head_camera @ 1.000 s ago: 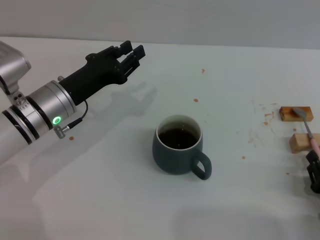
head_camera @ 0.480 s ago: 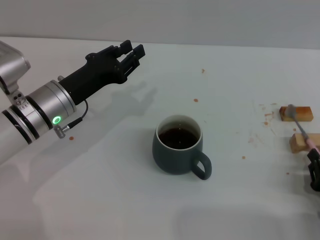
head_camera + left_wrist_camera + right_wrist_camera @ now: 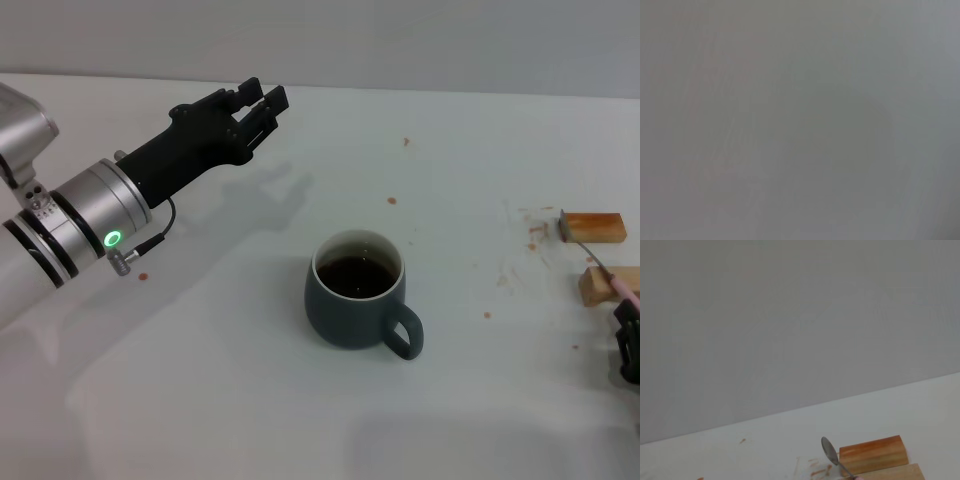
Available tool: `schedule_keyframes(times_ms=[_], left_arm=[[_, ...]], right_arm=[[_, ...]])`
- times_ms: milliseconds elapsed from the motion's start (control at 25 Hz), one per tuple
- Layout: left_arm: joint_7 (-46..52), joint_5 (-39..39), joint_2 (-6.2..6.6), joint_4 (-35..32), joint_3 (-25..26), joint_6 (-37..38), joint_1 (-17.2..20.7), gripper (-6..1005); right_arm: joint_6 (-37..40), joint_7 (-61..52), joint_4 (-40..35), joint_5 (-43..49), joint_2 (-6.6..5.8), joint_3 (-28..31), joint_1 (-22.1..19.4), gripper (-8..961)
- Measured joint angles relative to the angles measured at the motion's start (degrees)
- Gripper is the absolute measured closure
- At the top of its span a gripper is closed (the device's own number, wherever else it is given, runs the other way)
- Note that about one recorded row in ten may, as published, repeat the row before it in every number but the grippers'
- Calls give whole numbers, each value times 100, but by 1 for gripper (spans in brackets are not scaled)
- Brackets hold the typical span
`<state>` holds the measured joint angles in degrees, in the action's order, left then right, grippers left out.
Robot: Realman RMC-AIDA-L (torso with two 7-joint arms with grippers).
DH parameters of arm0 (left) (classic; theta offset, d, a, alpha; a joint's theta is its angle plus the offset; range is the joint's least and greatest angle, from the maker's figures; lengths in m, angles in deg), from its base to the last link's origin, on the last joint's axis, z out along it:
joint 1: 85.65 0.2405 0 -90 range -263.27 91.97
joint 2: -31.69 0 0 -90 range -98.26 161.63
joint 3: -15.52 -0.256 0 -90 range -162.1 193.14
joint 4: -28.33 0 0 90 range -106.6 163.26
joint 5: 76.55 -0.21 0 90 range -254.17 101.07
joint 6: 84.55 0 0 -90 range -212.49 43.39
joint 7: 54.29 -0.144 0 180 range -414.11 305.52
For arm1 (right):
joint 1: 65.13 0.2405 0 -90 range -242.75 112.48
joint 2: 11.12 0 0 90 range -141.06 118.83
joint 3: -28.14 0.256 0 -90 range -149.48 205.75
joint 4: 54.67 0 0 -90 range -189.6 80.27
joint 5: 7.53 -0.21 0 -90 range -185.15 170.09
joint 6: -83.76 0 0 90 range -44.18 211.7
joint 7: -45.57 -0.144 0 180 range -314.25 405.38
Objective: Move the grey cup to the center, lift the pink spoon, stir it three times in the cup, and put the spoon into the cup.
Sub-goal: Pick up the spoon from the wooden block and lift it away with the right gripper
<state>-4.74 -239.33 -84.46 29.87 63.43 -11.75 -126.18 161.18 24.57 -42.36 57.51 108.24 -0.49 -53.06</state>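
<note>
Your right gripper [image 3: 627, 330] is pinching the pink spoon [image 3: 603, 264] far right of the grey cup [image 3: 357, 290], its bowl swinging left beside two wooden blocks [image 3: 594, 227], your left gripper [image 3: 262, 105] is hovering up-left of the cup, fingers slightly parted, holding nothing.

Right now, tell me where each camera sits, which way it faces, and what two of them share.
Head view: on the robot's head, facing forward and down at the white table; shows the grey cup, the left pincer raised far left, and the right pincer at the right edge holding the pink spoon.
Left wrist view: on the left wrist; only a blank grey surface, no part of the robot.
Right wrist view: on the right wrist, facing along the table toward the wall; no fingers show.
Shared: head and right wrist views both show the spoon and wooden blocks.
</note>
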Motion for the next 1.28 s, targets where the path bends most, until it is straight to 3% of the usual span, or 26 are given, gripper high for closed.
schedule_keyframes(times_ms=[1280], left_arm=[[17,1,14,27,69,30,63,617]], right_arm=[[72,-1,0,44,0,-20,41,824]])
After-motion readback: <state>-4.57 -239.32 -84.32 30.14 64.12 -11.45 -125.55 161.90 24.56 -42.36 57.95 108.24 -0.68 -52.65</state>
